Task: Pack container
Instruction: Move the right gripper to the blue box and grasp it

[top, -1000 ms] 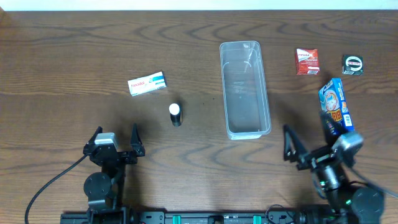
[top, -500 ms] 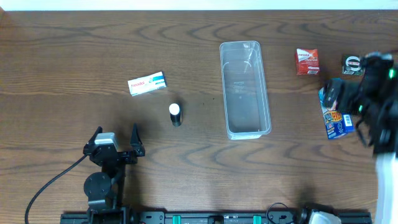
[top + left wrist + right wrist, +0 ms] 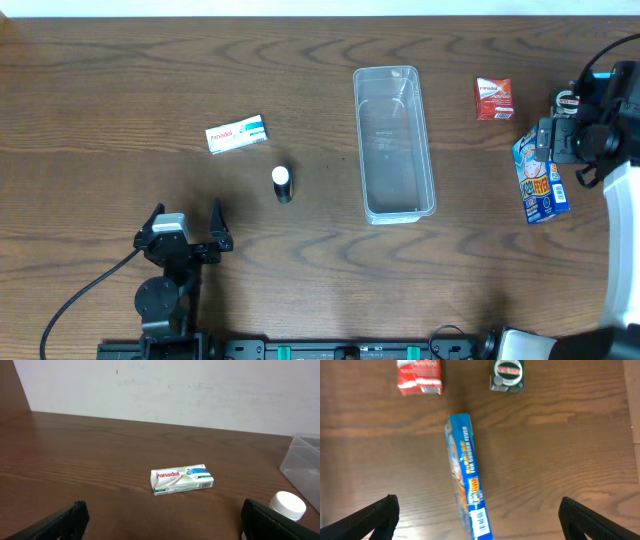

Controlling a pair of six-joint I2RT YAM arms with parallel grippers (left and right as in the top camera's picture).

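The clear container (image 3: pixel 394 143) lies on the table (image 3: pixel 100 80), long axis running away from the robot. The left gripper (image 3: pixel 187 222) sits near the front edge, jaws wide apart, holding nothing (a Panadol box (image 3: pixel 181 480) lies ahead of it). The right gripper (image 3: pixel 477 512) hangs over the blue box (image 3: pixel 464 460) with jaws wide apart, well right of the container.

Container (image 3: pixel 394 143) at mid-table (image 3: pixel 100 80), long axis running front to back. Tablet box (image 3: pixel 237 134) well left of it; small bottle (image 3: pixel 283 184) between the two, nearer the front. Packet (image 3: pixel 493 98) right of the container's far end, small pack (image 3: pixel 506 375) further right. Carton (image 3: pixel 541 176) in front of that pair, directly under the right gripper (image 3: pixel 477 517). Left gripper (image 3: pixel 185 228) at front left, apart from everything.
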